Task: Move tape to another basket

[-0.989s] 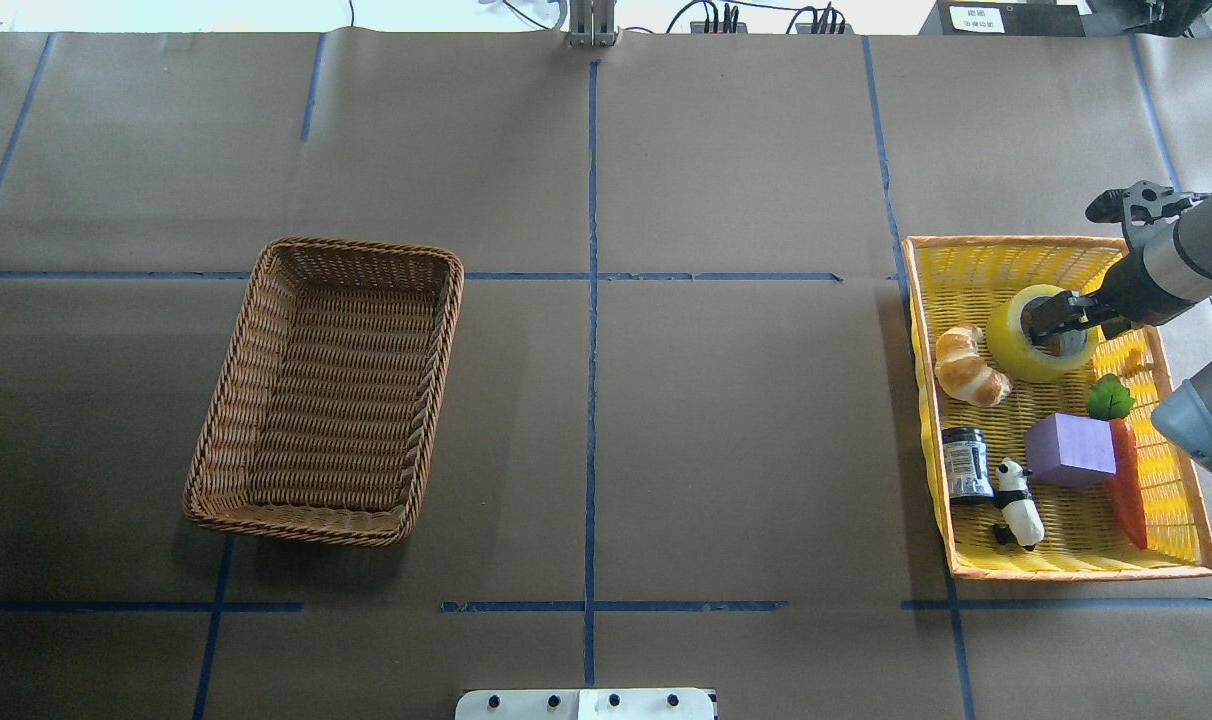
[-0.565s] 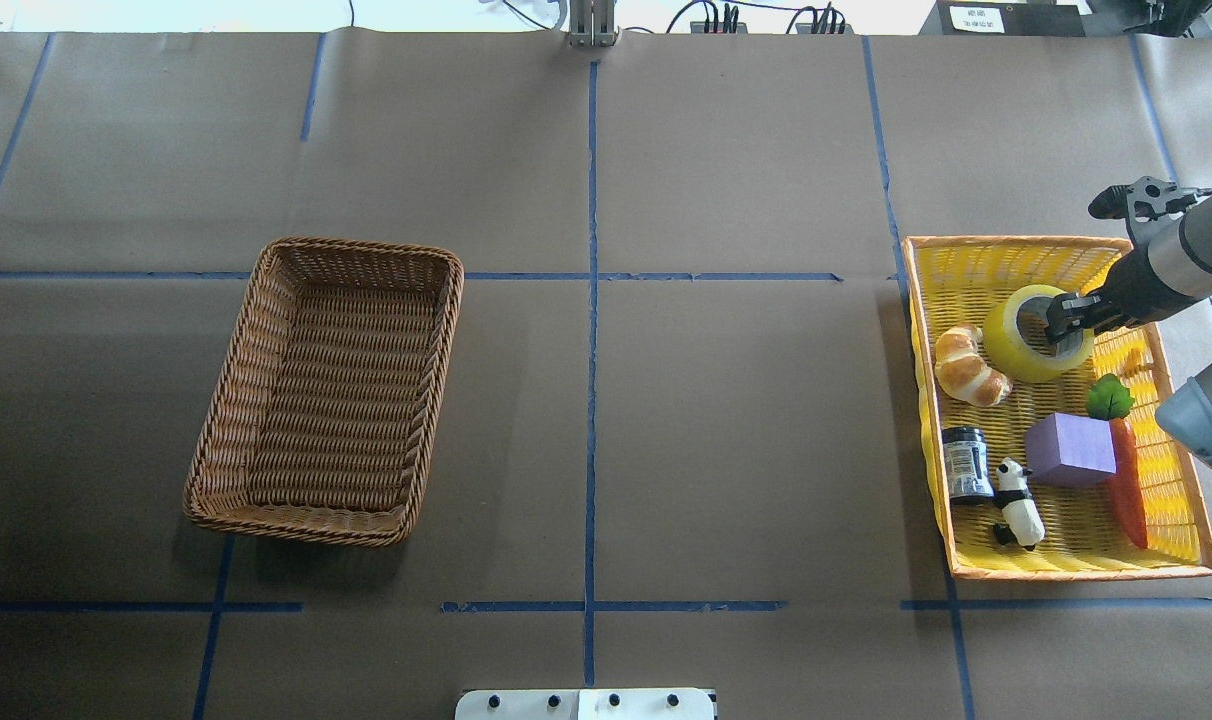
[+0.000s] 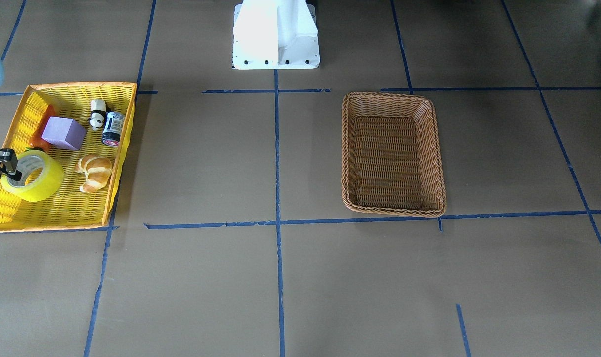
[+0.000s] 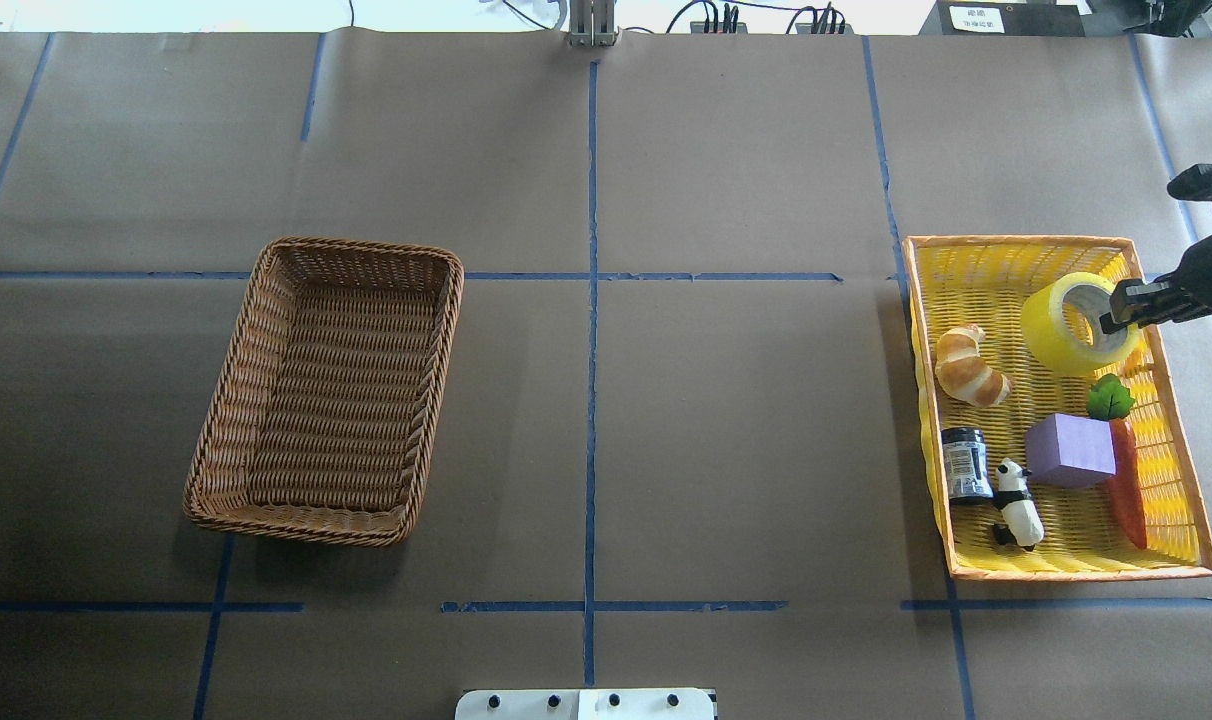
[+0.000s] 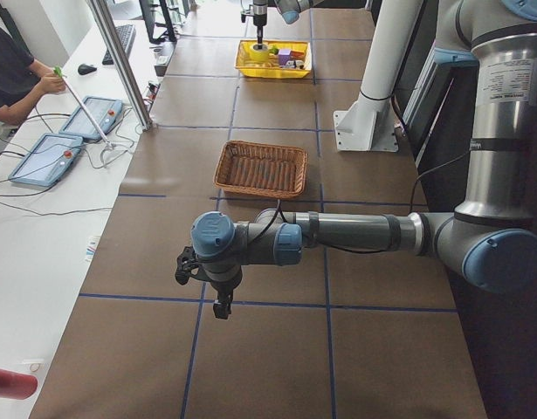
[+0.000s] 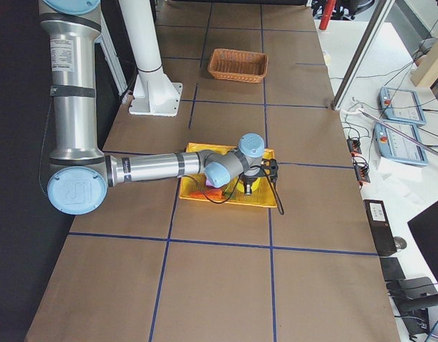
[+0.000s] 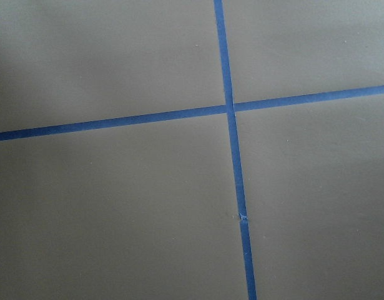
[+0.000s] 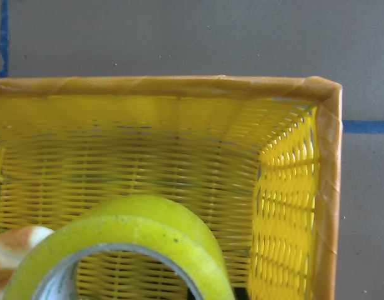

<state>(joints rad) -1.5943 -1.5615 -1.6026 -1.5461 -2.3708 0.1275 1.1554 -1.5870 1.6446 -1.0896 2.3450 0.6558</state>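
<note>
Covering the table (image 4: 726, 420), brown paper is lying flat, and blue lines (image 4: 592, 400) are dividing it into squares. In the exterior left view a person (image 5: 10, 70) is sitting at a white desk (image 5: 41, 218) alongside.

The wicker basket (image 4: 216, 440) is sitting at 9 o'clock in the overhead view. The yellow basket (image 4: 1066, 572) is sitting at 3 o'clock, well apart from it. The right gripper (image 4: 1109, 320) is pinching the wall of the tape (image 4: 1061, 335), which is tilting over the yellow basket's 1 o'clock corner.

A croissant (image 4: 966, 368) is lying at the tape's 9 o'clock, and a carrot (image 4: 1128, 490), purple block (image 4: 1069, 450), jar (image 4: 966, 463) and panda (image 4: 1018, 515) are crowding its 6 o'clock side.

The left gripper (image 5: 217, 301) is hanging over bare paper. Whether its jaws are parted cannot be told.
</note>
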